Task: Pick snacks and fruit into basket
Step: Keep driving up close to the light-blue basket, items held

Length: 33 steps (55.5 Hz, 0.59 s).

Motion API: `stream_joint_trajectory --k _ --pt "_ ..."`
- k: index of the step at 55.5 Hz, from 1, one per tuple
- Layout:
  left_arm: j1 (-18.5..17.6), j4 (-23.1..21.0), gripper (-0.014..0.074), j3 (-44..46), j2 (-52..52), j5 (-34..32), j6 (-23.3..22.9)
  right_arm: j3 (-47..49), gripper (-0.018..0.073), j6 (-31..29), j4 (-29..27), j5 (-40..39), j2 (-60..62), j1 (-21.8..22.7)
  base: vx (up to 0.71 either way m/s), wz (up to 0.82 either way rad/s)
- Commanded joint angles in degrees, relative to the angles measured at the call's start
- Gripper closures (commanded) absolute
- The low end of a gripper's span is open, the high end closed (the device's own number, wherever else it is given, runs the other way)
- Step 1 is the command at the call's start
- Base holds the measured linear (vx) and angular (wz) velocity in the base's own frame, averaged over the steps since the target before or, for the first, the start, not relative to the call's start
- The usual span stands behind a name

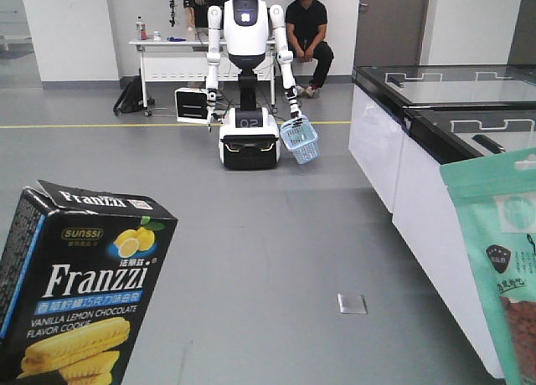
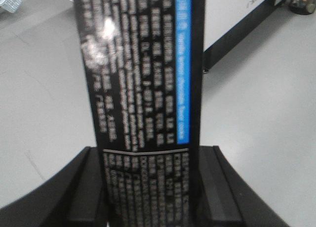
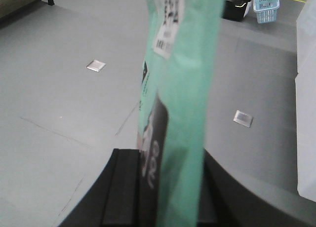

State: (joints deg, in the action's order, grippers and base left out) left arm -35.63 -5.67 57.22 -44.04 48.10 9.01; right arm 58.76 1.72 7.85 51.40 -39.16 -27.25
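A black Franzzi cookie box (image 1: 79, 293) with a blue edge fills the lower left of the front view, held upright. In the left wrist view my left gripper (image 2: 150, 187) is shut on the cookie box (image 2: 143, 74), its black fingers pressing both sides. At the right edge a mint-green pouch (image 1: 498, 259) stands upright. My right gripper (image 3: 165, 187) is shut on the mint-green pouch (image 3: 180, 79). The light blue basket (image 1: 300, 140) hangs from the hand of a white humanoid robot (image 1: 245, 75) far across the floor; the basket (image 3: 266, 6) also shows small in the right wrist view. No fruit shows.
A white counter with a dark glass top (image 1: 435, 125) runs along the right. Grey floor lies between me and the humanoid, with a metal floor plate (image 1: 352, 303). Behind it stand a white table (image 1: 180, 54) and a seated person (image 1: 307, 33).
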Motion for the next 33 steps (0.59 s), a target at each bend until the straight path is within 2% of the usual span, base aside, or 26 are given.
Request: stream_joint_trajectory --k 1,33 --pt "-0.2 -0.7 0.0556 2.1 0.4 -5.1 -0.1 1.9 0.0566 -0.7 0.9 -5.1 0.0 -0.1 0.43 0.15" --pt "-0.2 -0.7 0.0556 2.1 0.4 -5.1 -0.1 1.9 0.0566 -0.7 0.9 -5.1 0.0 -0.1 0.45 0.07"
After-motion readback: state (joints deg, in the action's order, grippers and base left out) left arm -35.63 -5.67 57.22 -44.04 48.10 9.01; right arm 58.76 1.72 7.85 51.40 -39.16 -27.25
